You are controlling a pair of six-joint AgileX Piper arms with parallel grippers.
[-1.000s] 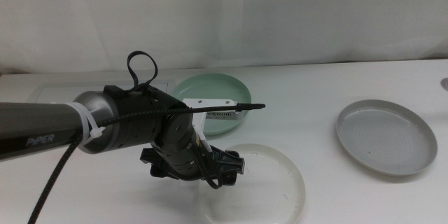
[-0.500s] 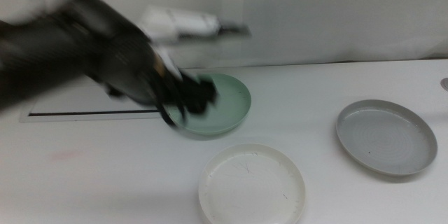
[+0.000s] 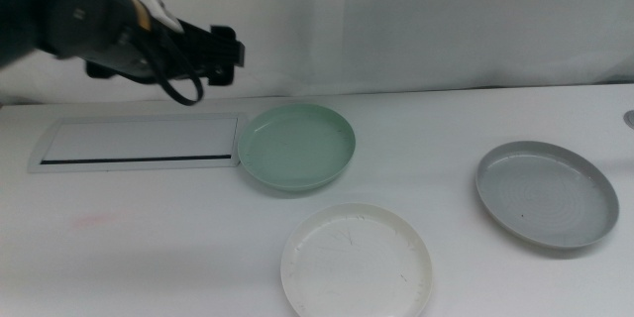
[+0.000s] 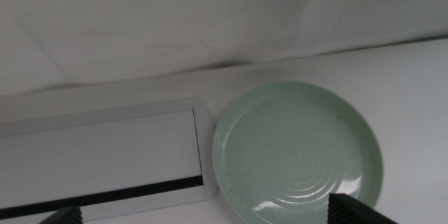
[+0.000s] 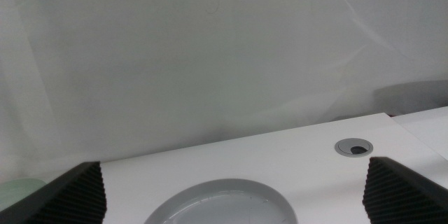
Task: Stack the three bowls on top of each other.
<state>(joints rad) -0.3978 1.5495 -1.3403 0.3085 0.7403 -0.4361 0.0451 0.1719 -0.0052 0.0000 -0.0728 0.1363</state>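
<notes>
In the middle view, the left pincer (image 3: 223, 52) hung in the upper left of the frame, raised well above the tabletop (image 3: 178, 248) and holding nothing. Its own wrist view showed only the two jaw tips at the lower corners of the frame, set wide apart, so the left pincer was spread.

The three bowls lay apart from one another on the tabletop, none stacked. The mint green bowl (image 3: 297, 146) sat left of centre in the middle view, its rim just beside the right end of the flat white panel (image 3: 139, 143), which carried a dark line along its lower edge. In the left wrist view the same mint green bowl (image 4: 297, 152) filled the lower right of the frame, with the panel (image 4: 98, 157) to its left; whether the two touched could not be told. The white bowl (image 3: 357, 263) rested at the bottom centre of the middle view, near the green one but not touching it. The grey bowl (image 3: 546, 194) with faint rings lay at the right of the frame, well apart from the other two.

The right pincer (image 5: 238, 189) did not appear in the middle view. Its wrist view showed its jaw tips at the lower corners, spread wide, with the rim of the grey bowl (image 5: 224, 203) at the bottom centre between them and a round grey grommet (image 5: 353, 147) in the tabletop beyond.
</notes>
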